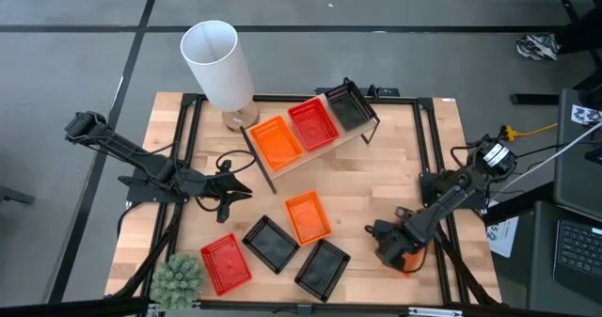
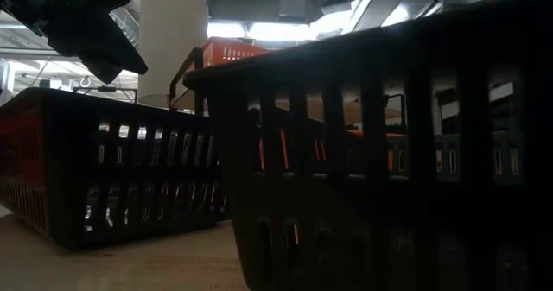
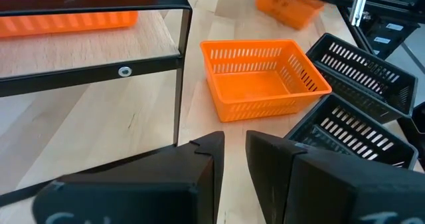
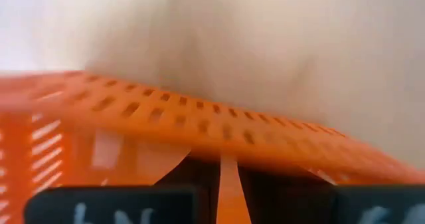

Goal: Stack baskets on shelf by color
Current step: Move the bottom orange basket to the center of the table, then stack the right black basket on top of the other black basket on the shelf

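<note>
Baskets, sorted by place. On the shelf, which sits slanted at the far middle of the table: one orange basket, one red basket and one black basket, side by side in a row, the black one tilted at the far end.

Loose on the table nearer the front edge: an orange basket in the middle; two black baskets just in front of it, close together; a red basket to their left, beside a green spiky plant at the front left corner.

One more orange basket sits at the front right, tipped up, in the right gripper; the jaws are closed on its wall, and the right wrist view shows its mesh rim right against the fingers.

Left gripper: well above the table's left middle, just beside the shelf's near leg, jaws a narrow gap apart, holding nothing.

Tall white cylinder: upright at the far left corner, just beside the shelf.
</note>
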